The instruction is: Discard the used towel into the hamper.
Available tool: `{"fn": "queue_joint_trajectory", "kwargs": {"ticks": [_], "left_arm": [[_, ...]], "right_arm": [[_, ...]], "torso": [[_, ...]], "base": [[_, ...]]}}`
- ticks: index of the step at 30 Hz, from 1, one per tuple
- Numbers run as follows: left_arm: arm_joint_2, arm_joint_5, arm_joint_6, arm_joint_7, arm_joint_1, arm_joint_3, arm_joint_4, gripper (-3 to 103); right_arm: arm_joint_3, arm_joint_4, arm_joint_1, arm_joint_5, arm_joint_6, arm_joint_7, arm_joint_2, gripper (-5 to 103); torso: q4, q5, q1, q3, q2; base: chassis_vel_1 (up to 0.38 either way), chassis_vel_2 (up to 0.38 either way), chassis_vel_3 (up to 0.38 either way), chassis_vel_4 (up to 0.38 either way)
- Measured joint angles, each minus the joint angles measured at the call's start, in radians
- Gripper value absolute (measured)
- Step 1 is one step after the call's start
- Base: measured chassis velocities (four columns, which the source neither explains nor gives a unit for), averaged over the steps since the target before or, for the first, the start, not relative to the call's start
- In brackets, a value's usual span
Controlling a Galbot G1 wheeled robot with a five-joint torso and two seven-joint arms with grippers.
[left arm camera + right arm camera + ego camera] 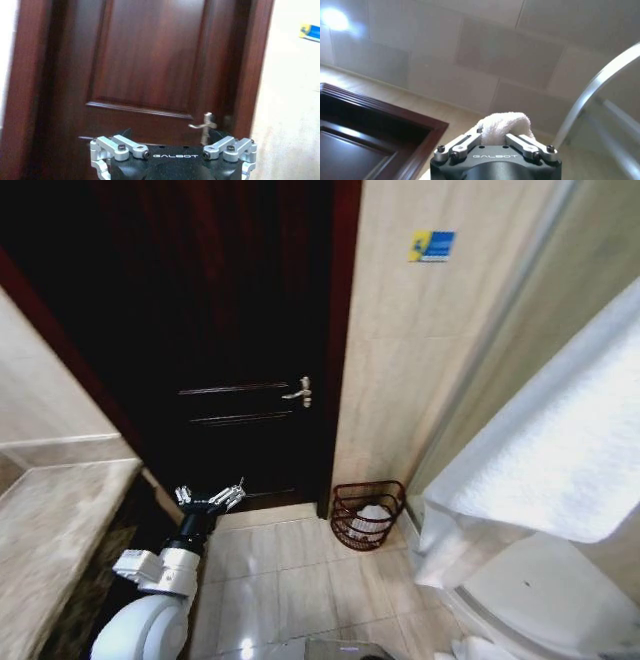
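Note:
The hamper (346, 527), a small reddish-brown open-weave basket, stands on the floor against the beige wall beside the door frame, with something white lying inside it. A large white towel (545, 465) hangs close to the head camera on the right, above and right of the hamper. In the right wrist view my right gripper (495, 141) is shut on a fold of that towel (503, 123), raised and pointing steeply up toward the ceiling. My left gripper (210, 498) is held low at the left, open and holding nothing, pointing at the door (150, 75). Its fingers (116, 147) are spread wide.
A dark wooden door (230, 330) with a lever handle (299, 391) fills the middle. A stone counter (50, 520) runs along the left. Bare tiled floor (290, 575) lies between my left arm and the hamper. A white fixture (530, 605) sits at lower right under the towel.

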Motion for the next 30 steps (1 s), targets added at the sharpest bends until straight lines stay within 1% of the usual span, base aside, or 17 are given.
{"fn": "queue_joint_trajectory", "kwargs": {"ticks": [2,3,7,10,15,17,18,20,23,30], "left_arm": [[0.000,0.000,0.000,0.000,0.000,0.000,0.000,100],[0.000,0.000,0.000,0.000,0.000,0.000,0.000,100],[0.000,0.000,0.000,0.000,0.000,0.000,0.000,100],[0.000,0.000,0.000,0.000,0.000,0.000,0.000,100],[0.000,0.000,0.000,0.000,0.000,0.000,0.000,100],[0.000,0.000,0.000,0.000,0.000,0.000,0.000,100],[0.000,0.000,0.000,0.000,0.000,0.000,0.000,100],[0.000,0.000,0.000,0.000,0.000,0.000,0.000,100],[0.000,0.000,0.000,0.000,0.000,0.000,0.000,100],[0.000,0.000,0.000,0.000,0.000,0.000,0.000,100]], "right_arm": [[-0.025,-0.014,0.012,0.003,0.001,-0.005,0.003,4],[-0.033,-0.017,0.013,0.007,0.002,-0.007,0.008,4],[-0.047,-0.021,0.010,0.023,0.003,-0.013,0.018,4],[-0.056,-0.033,0.009,0.031,0.008,-0.027,0.044,4],[-0.059,-0.045,-0.005,0.025,-0.010,-0.031,0.062,4],[-0.063,-0.053,-0.006,0.027,-0.041,-0.058,0.071,4],[-0.063,-0.053,-0.006,0.027,-0.041,-0.058,0.071,4],[-0.080,-0.054,0.000,0.043,-0.067,-0.082,0.081,4],[-0.105,-0.055,0.007,0.055,-0.071,-0.092,0.088,4],[-0.118,-0.058,0.011,0.064,-0.068,-0.103,0.084,4]], "torso": [[0.0000,-0.0003,0.000,0.000,0.000],[-0.0004,0.0000,0.000,0.000,0.000],[-0.0004,0.0000,0.000,0.000,0.000],[-0.0006,0.0000,0.000,0.000,0.000],[-0.0008,0.0002,0.000,0.000,0.000],[-0.0006,0.0001,0.000,0.000,0.000],[-0.0006,0.0001,0.000,0.000,0.000],[-0.0007,0.0002,0.000,0.000,0.000],[-0.0003,-0.0001,0.000,0.000,0.000],[-0.0006,-0.0001,-0.001,0.000,0.000]], "base": [[0.092,0.090,0.089,0.086],[0.046,0.081,0.070,0.083],[0.012,0.020,0.017,0.021],[0.000,0.000,0.000,0.000],[0.000,0.000,0.000,0.000],[0.000,0.000,0.000,0.000],[0.000,0.000,0.000,0.000],[0.000,0.000,0.000,0.000],[0.000,0.000,0.000,0.000],[-0.010,0.016,0.020,-0.015]]}}
